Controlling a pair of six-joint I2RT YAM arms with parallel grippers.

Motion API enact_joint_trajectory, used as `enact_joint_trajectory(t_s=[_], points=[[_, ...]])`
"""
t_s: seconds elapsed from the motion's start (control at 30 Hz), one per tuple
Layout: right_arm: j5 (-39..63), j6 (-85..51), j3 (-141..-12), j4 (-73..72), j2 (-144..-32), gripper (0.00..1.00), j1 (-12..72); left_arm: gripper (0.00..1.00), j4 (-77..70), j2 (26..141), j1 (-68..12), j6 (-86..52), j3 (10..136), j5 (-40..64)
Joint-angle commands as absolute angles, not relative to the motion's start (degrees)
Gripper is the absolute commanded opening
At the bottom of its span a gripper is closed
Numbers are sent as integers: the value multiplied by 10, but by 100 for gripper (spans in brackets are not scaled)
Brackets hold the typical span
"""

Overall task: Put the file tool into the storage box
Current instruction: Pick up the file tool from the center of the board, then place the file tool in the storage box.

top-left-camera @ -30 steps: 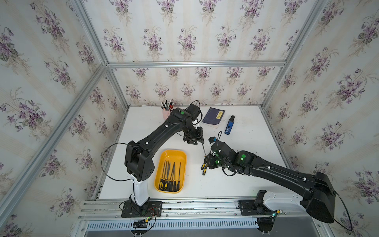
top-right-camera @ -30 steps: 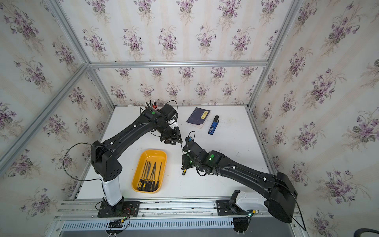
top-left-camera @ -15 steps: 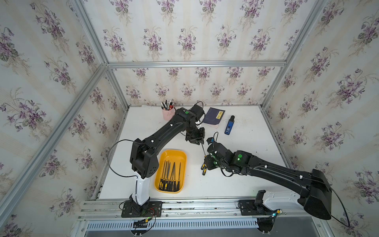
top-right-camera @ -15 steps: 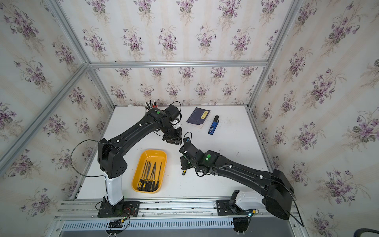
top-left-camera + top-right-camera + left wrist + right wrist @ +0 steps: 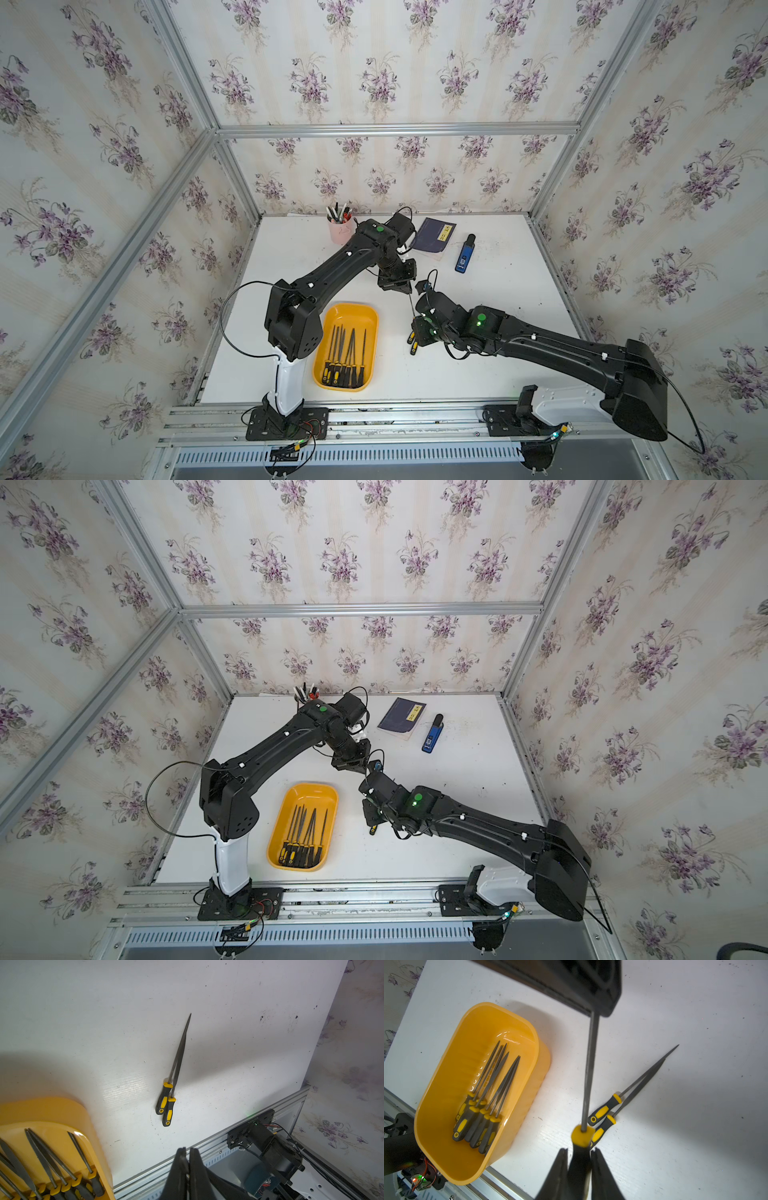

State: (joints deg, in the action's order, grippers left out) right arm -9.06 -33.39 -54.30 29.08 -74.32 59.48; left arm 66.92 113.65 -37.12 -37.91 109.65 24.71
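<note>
HANDOVER | black-and-yellow-handled steel file (image 5: 589,1068) aloft, right of shallow orange-yellow plastic tray (image 5: 353,316) | left jaws clamped on its tip; right jaws parted slightly around handle | RISK: thin tip pinch may slip, file swings, drops onto white desk (image 5: 498,291).

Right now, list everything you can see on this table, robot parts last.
storage box: one, orange-yellow, front-left of table
boxed files: several, black-yellow handles, inside storage box
loose files: two, same colours, touching on table beside it
held file: one, same colours, between the grippers
pen cup: one, pink, back of table
booklet: one, dark blue, back
blue device: one, blue-black, beside booklet
left gripper: one, black, shut on held file's shaft
right gripper: one, black, open around its handle
</note>
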Motion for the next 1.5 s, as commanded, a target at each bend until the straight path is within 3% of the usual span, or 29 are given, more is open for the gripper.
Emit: enact_joint_trajectory(t_s=[0.0, 0.07, 0.2, 0.5, 0.9, 1.47], points=[[-100, -337, -542, 295, -729, 68, 595, 0, 675, 1121, -363, -346, 1081, 233], [-106, -345, -540, 296, -718, 85, 595, 0, 678, 1108, -352, -333, 1067, 233], [-113, -356, -526, 292, -680, 95, 594, 0, 706, 1076, -321, -283, 1040, 234], [-119, -390, -476, 288, -622, 96, 581, 0, 762, 986, -262, -148, 937, 180], [-87, -381, -488, 275, -674, 96, 575, 0, 675, 962, -230, -167, 778, 196], [-65, -362, -496, 277, -726, 97, 565, 0, 641, 948, -232, -174, 688, 201]])
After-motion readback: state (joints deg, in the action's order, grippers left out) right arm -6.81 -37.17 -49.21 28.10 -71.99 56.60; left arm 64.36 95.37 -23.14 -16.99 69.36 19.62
